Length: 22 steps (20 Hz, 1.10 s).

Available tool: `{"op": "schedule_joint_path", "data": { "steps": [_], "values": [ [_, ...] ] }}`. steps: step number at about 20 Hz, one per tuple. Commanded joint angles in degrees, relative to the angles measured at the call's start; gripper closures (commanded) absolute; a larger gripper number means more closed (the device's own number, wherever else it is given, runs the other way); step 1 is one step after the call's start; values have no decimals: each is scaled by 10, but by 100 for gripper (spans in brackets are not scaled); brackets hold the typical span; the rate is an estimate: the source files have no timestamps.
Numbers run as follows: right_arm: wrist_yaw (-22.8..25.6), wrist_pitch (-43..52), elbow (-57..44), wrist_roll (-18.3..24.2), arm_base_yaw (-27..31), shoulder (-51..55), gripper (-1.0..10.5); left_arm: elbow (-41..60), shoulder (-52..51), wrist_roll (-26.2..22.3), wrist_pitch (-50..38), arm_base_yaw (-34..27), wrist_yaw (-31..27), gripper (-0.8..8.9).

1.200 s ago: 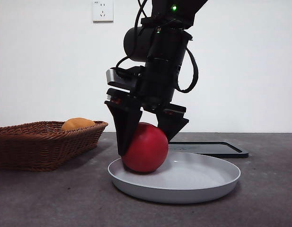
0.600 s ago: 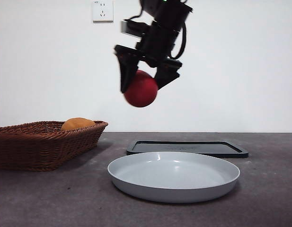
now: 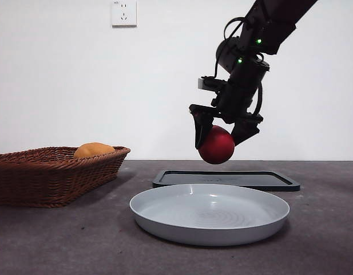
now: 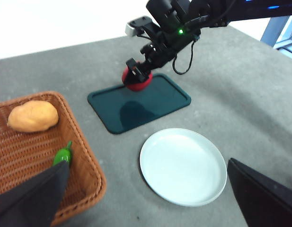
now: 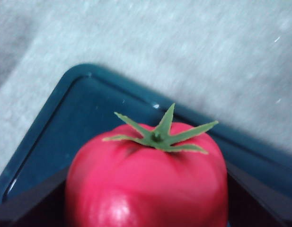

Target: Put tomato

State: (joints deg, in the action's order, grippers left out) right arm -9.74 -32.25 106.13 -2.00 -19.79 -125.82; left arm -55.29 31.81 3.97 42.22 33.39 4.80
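Glossy red round tomato (image 3: 216, 145) held aloft between the jaws of the right gripper (image 3: 223, 131), above the dark rectangular tray (image 4: 138, 101) near its middle. Round pale shallow plate (image 3: 210, 213) on the grey table (image 3: 325, 229), just in front of that tray. Brown woven wicker basket (image 3: 50, 175) to the left, well apart from the plate; inside it, an orange-yellow rounded fruit (image 4: 32, 116) toward the back and a small green item (image 4: 63, 155) nearer the front. Left gripper (image 4: 146, 198) high over the table's near side.

plain white wall (image 3: 62, 86) with a white power socket (image 3: 124, 12) behind a grey tabletop (image 3: 79, 240)
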Motion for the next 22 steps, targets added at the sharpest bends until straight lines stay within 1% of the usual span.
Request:
{"op": "schedule_joint_path", "data": {
  "steps": [1, 7, 8, 11, 12, 15, 18, 20, 22],
  "values": [
    [-12, -1, 8, -5, -4, -27, 642, -5, 3, 1, -15, 3, 2, 121],
    [-12, -12, 0, -1, -3, -31, 639, -5, 3, 2, -15, 3, 2, 121],
    [-12, -14, 0, 0, -3, -31, 601, -5, 3, 2, -15, 3, 2, 121],
    [-12, -14, 0, 1, -3, -31, 374, -5, 3, 2, -15, 3, 2, 121],
    [-12, -12, 0, 2, -3, -31, 334, -5, 3, 2, -15, 3, 2, 121],
    [-25, -21, 8, -1, -2, -19, 325, -5, 3, 2, -15, 3, 2, 121],
    [-21, -42, 9, -1, 4, 37, 325, -5, 3, 2, -15, 3, 2, 121],
    [-17, -82, 9, 0, 7, 86, 325, -5, 3, 2, -15, 3, 2, 121],
    [-2, -154, 9, 15, 13, 138, 325, -5, 3, 2, -15, 3, 2, 121]
  ]
}}
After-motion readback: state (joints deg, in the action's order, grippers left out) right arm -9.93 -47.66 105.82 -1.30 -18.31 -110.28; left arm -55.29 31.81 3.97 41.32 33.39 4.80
